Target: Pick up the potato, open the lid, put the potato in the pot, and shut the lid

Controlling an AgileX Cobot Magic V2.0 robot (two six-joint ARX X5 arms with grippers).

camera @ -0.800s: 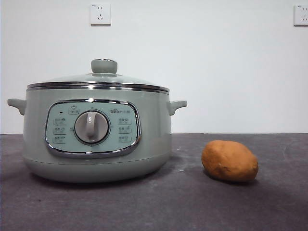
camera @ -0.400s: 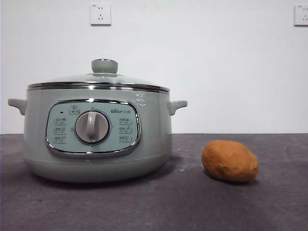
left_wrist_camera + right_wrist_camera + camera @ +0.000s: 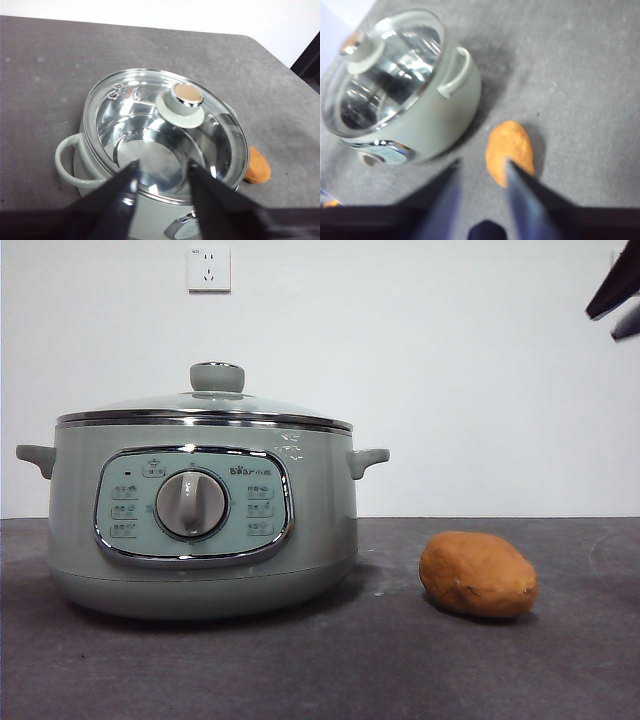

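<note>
The sage-green pot (image 3: 325,510) stands at the left of the dark table. The glass lid (image 3: 150,405) with its green knob (image 3: 216,377) is shut on it. The orange-brown potato (image 3: 478,574) lies on the table to the pot's right, apart from it. My left gripper (image 3: 162,172) is open and empty, high above the pot's near rim, looking down on the lid (image 3: 150,120) and potato (image 3: 257,166). My right gripper (image 3: 481,167) is open and empty, above the potato (image 3: 510,149) and beside the pot (image 3: 440,120). A black tip (image 3: 615,290) shows at the top right corner.
The dark grey table (image 3: 400,670) runs to a white wall with a socket (image 3: 208,269). The table's far corner and part of my black right arm show in the left wrist view.
A black gripper tip has come into the front view at the top right corner. The pot, lid and potato have not moved.
</note>
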